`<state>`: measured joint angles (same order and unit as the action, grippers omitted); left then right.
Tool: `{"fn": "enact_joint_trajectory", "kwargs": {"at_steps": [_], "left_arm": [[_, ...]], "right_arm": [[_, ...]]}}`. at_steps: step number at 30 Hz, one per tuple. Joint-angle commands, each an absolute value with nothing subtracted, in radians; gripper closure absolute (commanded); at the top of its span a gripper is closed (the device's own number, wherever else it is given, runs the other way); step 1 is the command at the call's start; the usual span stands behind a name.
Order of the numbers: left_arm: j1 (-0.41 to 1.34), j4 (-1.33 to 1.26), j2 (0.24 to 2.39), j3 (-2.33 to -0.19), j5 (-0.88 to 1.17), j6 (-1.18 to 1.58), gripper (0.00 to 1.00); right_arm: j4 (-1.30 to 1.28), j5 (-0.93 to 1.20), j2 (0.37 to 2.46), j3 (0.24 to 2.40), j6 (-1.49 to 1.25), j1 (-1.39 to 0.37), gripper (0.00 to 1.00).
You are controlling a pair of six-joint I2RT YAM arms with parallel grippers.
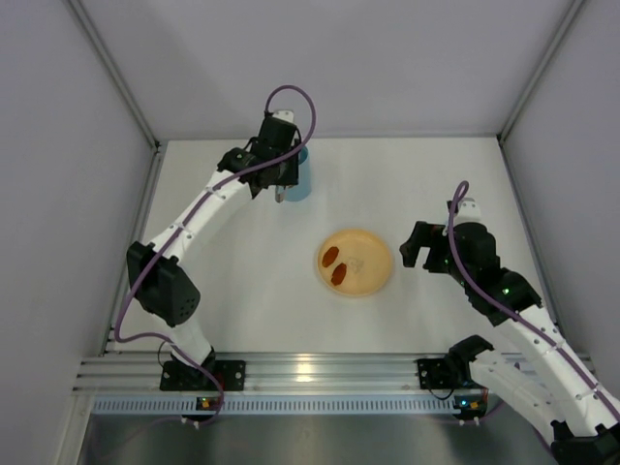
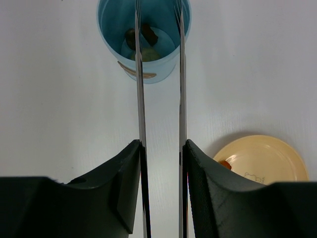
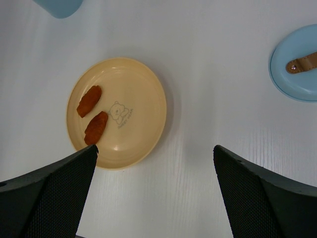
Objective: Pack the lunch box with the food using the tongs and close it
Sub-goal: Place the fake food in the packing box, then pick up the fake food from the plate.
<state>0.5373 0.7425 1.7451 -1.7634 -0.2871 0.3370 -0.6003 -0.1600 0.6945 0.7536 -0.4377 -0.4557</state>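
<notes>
The light blue lunch box [image 2: 164,68] stands upright at the back of the table, open at the top, with dark brown food pieces [image 2: 148,34] on its bottom. My left gripper [image 2: 162,144] is shut on the silvery tongs [image 2: 140,99]. Their two arms run parallel and apart, and their tips reach over the box's mouth with nothing between them. Two reddish-brown oval pieces [image 3: 89,100] [image 3: 96,127] lie on the yellow plate [image 3: 138,99]. My right gripper [image 3: 154,151] hovers open and empty to the right of the plate.
A light blue round lid [image 3: 297,74] with a brown strap lies flat on the table beyond the right gripper. The plate [image 1: 373,262] sits mid-table, between the two arms. White walls close the table in on three sides.
</notes>
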Motion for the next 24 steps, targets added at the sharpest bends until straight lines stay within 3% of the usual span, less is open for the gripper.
{"fn": "enact_joint_trajectory", "kwargs": {"at_steps": [1, 12, 24], "left_arm": [[0.560, 0.706, 1.668, -1.761, -0.275, 0.314, 0.55], [0.751, 0.683, 1.502, -1.618, -0.316, 0.316, 0.55], [0.977, 0.657, 1.321, -1.229, -0.276, 0.414, 0.55]], "right_arm": [[-0.607, -0.163, 0.686, 0.788, -0.429, -0.472, 0.01], [-0.600, -0.158, 0.689, 0.778, -0.433, -0.472, 0.01], [-0.589, -0.158, 0.663, 0.742, -0.439, -0.472, 0.01]]}}
